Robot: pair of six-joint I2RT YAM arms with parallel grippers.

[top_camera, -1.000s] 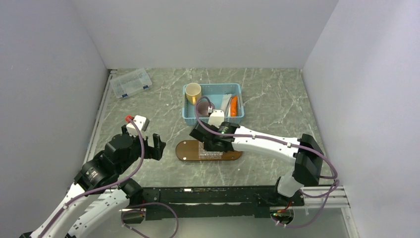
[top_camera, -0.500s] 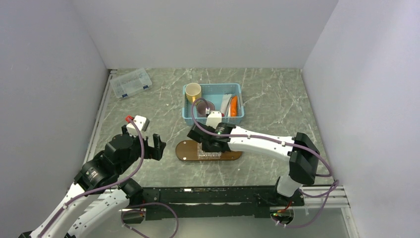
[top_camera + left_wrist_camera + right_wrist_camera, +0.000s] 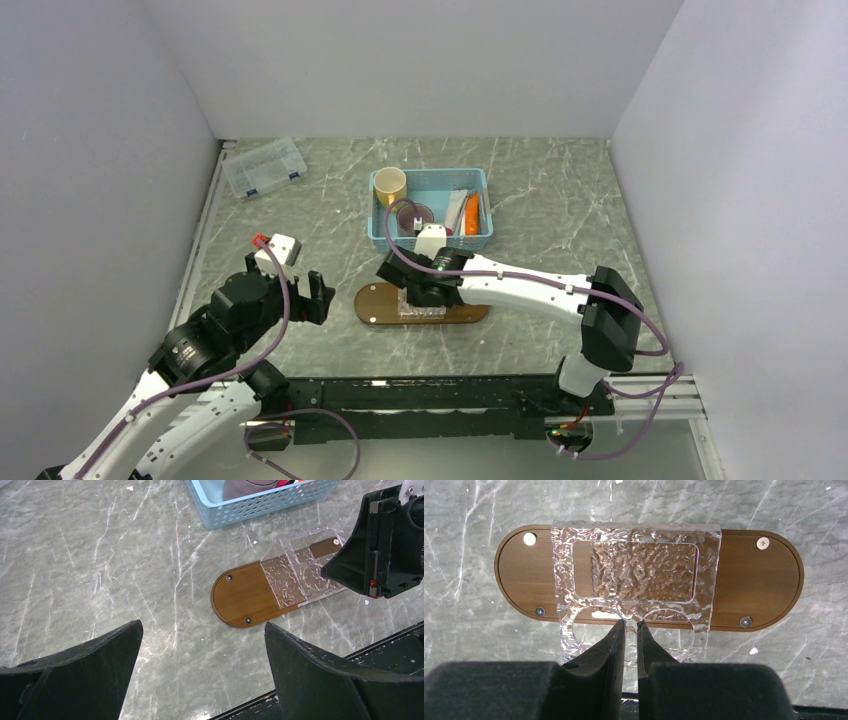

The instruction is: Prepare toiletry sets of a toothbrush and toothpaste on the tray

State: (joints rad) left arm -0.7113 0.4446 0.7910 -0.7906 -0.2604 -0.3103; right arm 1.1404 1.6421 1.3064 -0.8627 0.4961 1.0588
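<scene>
Brown wood-look tray lies flat on the marble table, long axis left-right across the robot's front, with a clear holder sitting crosswise on its middle and overhanging the near edge. Right gripper is directly above that overhang. Its fingers are closed to a thin slit and look pinched on the narrow strip between the holder's two round cut-outs, though the plastic inside the slit can't be made out. Left gripper hangs off the tray's left end, well apart from it, fingers spread wide and holding nothing. The toothbrush seems to be the white stick in the right part of the light-blue basket, just beside the orange tube, probably the toothpaste. It is too small to be sure. Both lie with their long axis running near-far. Key relation: the basket sits just beyond the tray's far edge, so the toothbrush lies ahead of and slightly right of the right fingers. The right arm is clearly the nearer one. My guess is the holder gets settled first, then a reach forward with the fingers turned across the brush's length.
</scene>
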